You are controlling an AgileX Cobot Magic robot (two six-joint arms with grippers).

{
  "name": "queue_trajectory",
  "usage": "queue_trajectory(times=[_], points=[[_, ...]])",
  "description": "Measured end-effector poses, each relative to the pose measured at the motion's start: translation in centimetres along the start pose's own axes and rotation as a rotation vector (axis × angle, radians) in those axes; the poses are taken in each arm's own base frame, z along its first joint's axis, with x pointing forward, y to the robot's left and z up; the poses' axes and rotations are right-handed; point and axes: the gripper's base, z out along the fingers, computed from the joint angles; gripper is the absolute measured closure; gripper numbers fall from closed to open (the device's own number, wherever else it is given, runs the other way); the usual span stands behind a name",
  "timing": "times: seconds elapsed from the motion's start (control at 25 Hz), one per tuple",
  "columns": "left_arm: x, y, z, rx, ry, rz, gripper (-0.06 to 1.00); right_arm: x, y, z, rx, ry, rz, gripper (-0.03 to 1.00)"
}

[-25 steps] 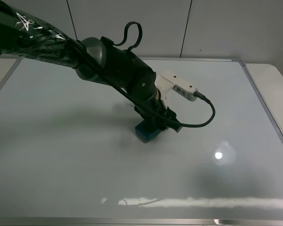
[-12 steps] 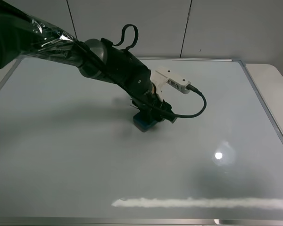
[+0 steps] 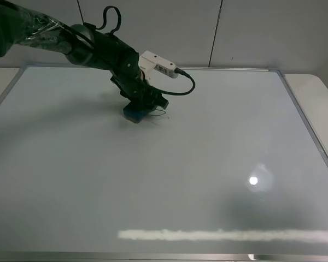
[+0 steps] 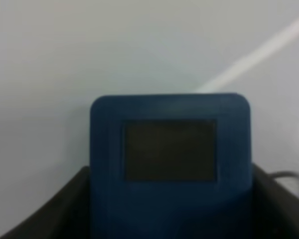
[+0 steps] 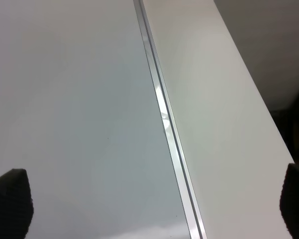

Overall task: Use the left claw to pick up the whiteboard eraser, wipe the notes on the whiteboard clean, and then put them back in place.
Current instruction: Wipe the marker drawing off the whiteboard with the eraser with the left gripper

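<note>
Left claw [image 3: 142, 105]: jaws clamped on eraser [image 3: 133, 114].
Eraser: pressed on whiteboard [image 3: 208, 164], just beside notes [image 3: 162, 114].
Right claw [image 5: 152, 204]: jaws spread, above whiteboard frame.

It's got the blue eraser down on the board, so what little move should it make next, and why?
Probably a short slide toward the board's right side. The left claw holds the eraser against the whiteboard, and thin black marks lie just beside it on that side, not yet wiped.
</note>
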Motion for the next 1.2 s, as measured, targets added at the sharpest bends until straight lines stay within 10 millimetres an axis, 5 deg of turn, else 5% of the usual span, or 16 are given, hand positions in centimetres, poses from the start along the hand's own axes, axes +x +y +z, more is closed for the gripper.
queue_trajectory(times=[0.16, 0.36, 0.96, 1.2], points=[[0.1, 2.0, -0.2, -0.032, 0.025, -0.036, 0.39, 0.0, 0.0, 0.0, 0.000, 0.000, 0.000, -0.02], [0.1, 1.4, -0.5, -0.033, 0.038, -0.080, 0.39, 0.0, 0.0, 0.0, 0.000, 0.000, 0.000, -0.02], [1.4, -13.7, -2.2, 0.170, 0.006, 0.019, 0.39, 0.0, 0.0, 0.0, 0.000, 0.000, 0.000, -0.02], [1.4, -13.7, -2.2, 0.173, 0.001, 0.025, 0.39, 0.0, 0.0, 0.0, 0.000, 0.000, 0.000, -0.02]])
